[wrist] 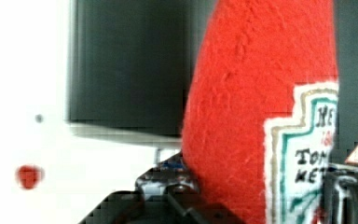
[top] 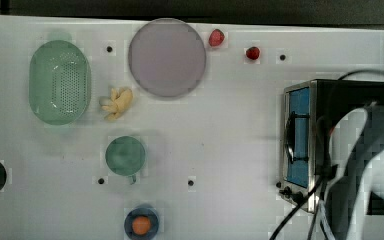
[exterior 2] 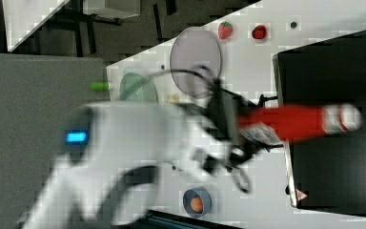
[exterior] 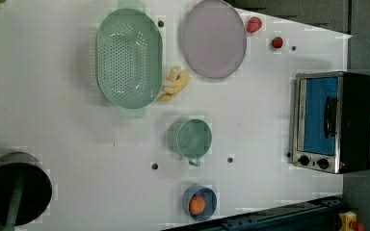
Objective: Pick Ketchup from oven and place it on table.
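Right up against the wrist camera – the red felt-textured Ketchup bottle (wrist: pixel 256 116), white cap and label, clamped in the gripper (exterior 2: pixel 236 129). It hangs lengthways above the black boxy oven (exterior 2: pixel 336 119) – lifted clear, I'd say, ready to carry to the white table (top: pixel 220 125).

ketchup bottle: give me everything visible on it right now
The Ketchup is a red bottle with a fuzzy, felt-like surface, a white cap with a red band and a white label edged in teal with dark lettering. In the right view it lies level, cap toward the right view's right, over the black top of the oven. The gripper is closed on its base end. Nothing else visibly touches it.
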Robot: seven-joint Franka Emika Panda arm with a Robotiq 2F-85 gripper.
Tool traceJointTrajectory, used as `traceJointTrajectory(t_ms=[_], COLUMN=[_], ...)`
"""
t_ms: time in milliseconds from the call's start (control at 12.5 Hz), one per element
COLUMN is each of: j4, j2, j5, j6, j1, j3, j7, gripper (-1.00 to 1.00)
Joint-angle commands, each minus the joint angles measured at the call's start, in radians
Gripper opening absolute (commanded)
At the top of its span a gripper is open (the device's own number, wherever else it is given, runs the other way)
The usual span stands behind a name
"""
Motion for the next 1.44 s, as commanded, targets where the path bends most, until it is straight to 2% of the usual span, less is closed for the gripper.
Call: traceJointTrajectory(t_ms=[80,320,640,960,1440], j4=[0.142,0.171,0.108,-0.082,-0.43], j2=[-0.091,-0.108,-0.102,-0.102,-0.07], j5=[-0.009,-0.008,-0.008,-0.008,-0.008], j6=[-0.115,-0.232,-0.231,-0.167,0.222], j1=[0.092,0.135,0.164,0.167,0.163], j3=[0.074,0.217,0.388,0.443,0.419], j7=[0.021,0.021,0.021,0.022,0.023], gripper=[0.29,0.29,0.29,0.29,0.29])
